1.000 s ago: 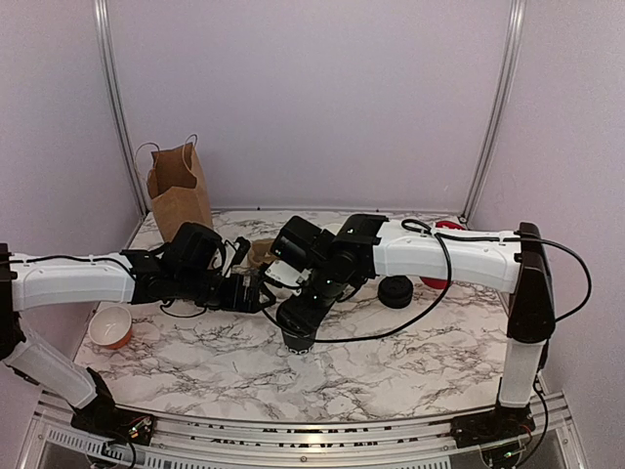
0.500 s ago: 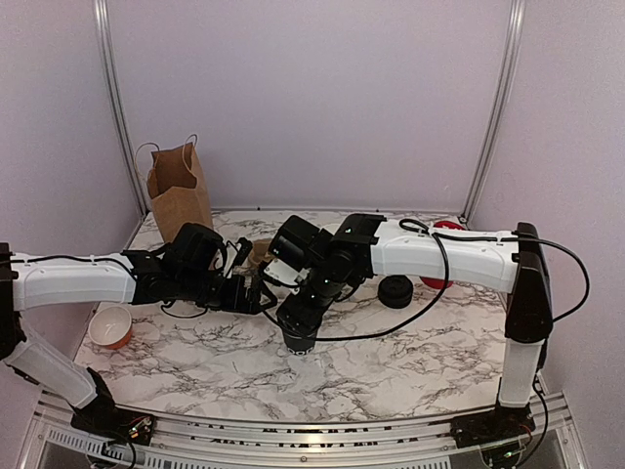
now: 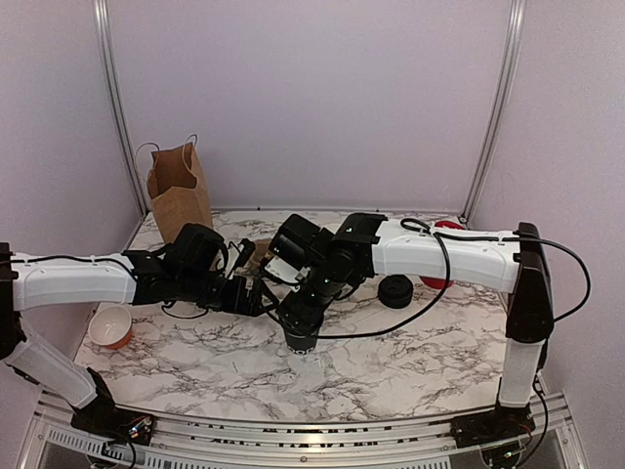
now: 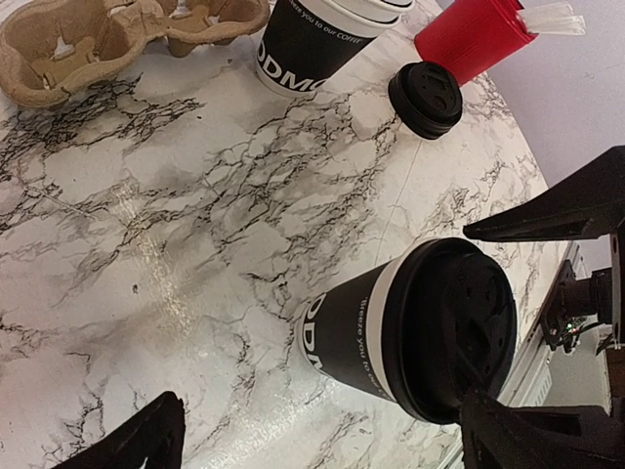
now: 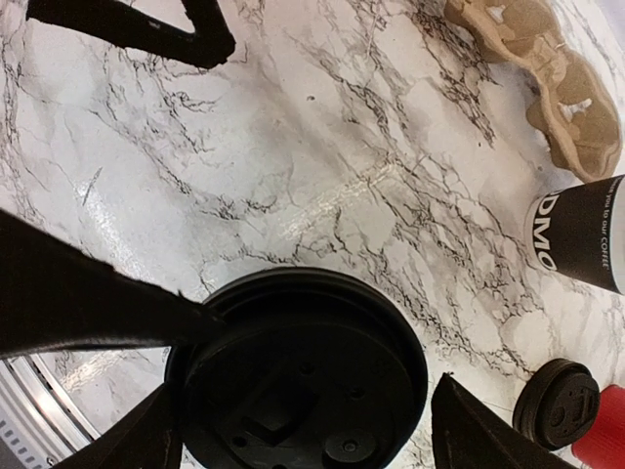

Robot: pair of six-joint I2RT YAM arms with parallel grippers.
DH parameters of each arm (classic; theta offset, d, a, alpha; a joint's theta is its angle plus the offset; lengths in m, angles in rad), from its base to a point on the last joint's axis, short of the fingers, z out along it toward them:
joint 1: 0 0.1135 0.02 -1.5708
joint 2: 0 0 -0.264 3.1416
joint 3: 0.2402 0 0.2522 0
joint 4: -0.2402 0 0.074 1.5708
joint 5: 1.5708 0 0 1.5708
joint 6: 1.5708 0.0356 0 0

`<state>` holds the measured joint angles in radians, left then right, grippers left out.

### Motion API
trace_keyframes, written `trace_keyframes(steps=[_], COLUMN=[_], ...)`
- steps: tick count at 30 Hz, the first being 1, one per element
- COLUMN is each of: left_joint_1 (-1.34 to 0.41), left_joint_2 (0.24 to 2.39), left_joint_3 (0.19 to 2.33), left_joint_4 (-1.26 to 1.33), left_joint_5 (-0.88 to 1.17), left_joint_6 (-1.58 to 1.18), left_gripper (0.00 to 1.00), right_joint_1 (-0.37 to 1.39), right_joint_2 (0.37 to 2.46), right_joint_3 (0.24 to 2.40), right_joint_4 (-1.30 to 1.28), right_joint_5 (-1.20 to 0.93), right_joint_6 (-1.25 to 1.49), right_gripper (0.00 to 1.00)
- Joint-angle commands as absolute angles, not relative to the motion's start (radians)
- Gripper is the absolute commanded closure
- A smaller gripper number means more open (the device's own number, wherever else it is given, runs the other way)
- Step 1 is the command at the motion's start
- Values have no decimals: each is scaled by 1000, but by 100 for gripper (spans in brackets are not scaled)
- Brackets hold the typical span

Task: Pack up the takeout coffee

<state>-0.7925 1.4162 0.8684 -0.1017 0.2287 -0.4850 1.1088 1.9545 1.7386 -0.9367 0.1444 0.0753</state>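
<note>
Right hand (image 5: 308, 420) hangs spread over the lidded takeout coffee (image 4: 391, 337), seemingly not gripping; left hand (image 4: 332, 440) gapes wide beside it. It stands upright on the marble worktop (image 4: 146, 195), mid-front.

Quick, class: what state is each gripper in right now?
Left gripper: open, holding nothing, takeout coffee beyond its jaws.
Right gripper: open, jaws straddling the coffee's lid, apparently not gripping.

Wall of the takeout coffee (image 5: 293, 322): hidden from me beneath its lid (image 5: 322, 391), between the fingers of the right gripper (image 5: 312, 435).
Far end of the cardboard carrier (image 5: 547, 88): cropped by my frame, ahead of that gripper.
</note>
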Motion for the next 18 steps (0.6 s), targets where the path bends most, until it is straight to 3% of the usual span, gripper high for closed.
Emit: trace_keyframes(steps=[1, 9, 18], left_joint_1=[-803, -808, -818], left_joint_2=[1441, 1455, 1448], left_joint_3=[907, 936, 928], left_joint_4=[-90, -98, -124], left_joint_5=[247, 251, 195], left_joint_6=[-467, -470, -484], left_gripper=[1, 1, 5], right_joint_1=[1113, 1096, 1058], right_joint_2=[1893, 1828, 1754], right_joint_3=[1763, 1705, 1591], right_joint_4=[-886, -854, -760], right_joint_5=[158, 182, 107], right_joint_6=[89, 125, 181], right_gripper=[16, 19, 48])
